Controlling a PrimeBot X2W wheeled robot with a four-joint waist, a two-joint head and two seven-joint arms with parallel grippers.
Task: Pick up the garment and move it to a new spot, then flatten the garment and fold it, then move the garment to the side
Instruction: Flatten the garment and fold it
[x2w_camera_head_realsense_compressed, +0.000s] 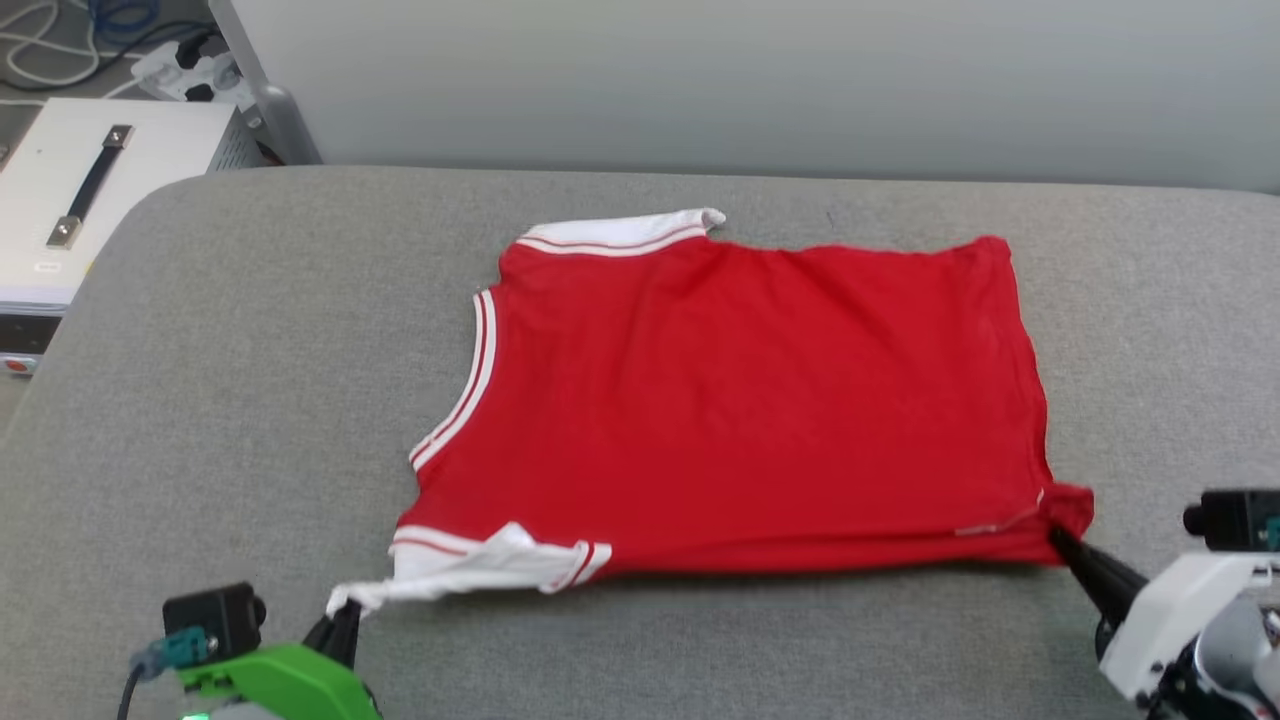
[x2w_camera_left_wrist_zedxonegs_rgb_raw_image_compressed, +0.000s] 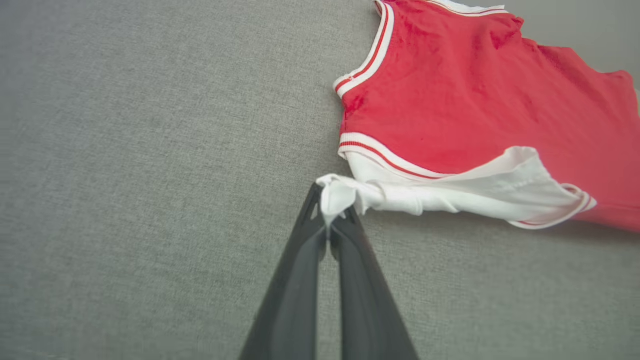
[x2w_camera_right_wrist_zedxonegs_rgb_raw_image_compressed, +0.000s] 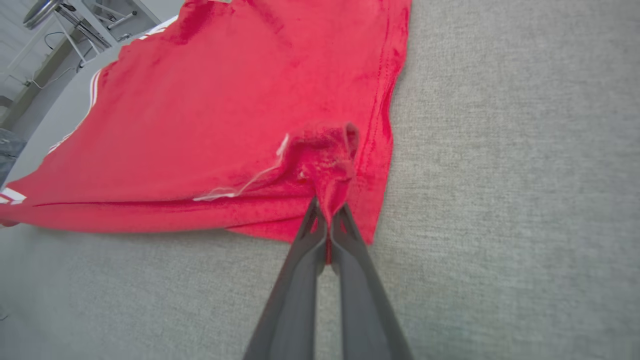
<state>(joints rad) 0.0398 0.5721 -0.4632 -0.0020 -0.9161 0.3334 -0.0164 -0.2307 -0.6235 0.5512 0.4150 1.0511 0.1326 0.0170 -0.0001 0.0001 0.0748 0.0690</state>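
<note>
Noted garment (x2w_camera_head_realsense_compressed: 740, 400) in plain red; sleeves (x2w_camera_head_realsense_compressed: 480, 560) white; stripe trim (x2w_camera_head_realsense_compressed: 470, 380) red-and-white at neck & armholes. Logged surface (x2w_camera_head_realsense_compressed: 250, 350) as mid-grey w/ fine weave pattern. Saw left gripper (x2w_camera_head_realsense_compressed: 345, 612) & right gripper (x2w_camera_head_realsense_compressed: 1058, 540) both dark grey; L housing (x2w_camera_head_realsense_compressed: 270, 680) green, R housing (x2w_camera_head_realsense_compressed: 1170, 610) white. Spotted white box (x2w_camera_head_realsense_compressed: 80, 230) w/ black handle (x2w_camera_head_realsense_compressed: 90, 185); wall (x2w_camera_head_realsense_compressed: 750, 80) pale grey.

The garment (x2w_camera_head_realsense_compressed: 740, 400) is a red jersey with white short sleeves and red-and-white stripe trim. It lies spread almost flat on the grey bench (x2w_camera_head_realsense_compressed: 250, 350), with a plain red side up. Its neckline is toward the left and its hem toward the right. The near white sleeve (x2w_camera_left_wrist_zedxonegs_rgb_raw_image_compressed: 450, 195) is stretched out to a thin point. The near hem corner (x2w_camera_right_wrist_zedxonegs_rgb_raw_image_compressed: 325, 160) is bunched and a little raised.
</note>
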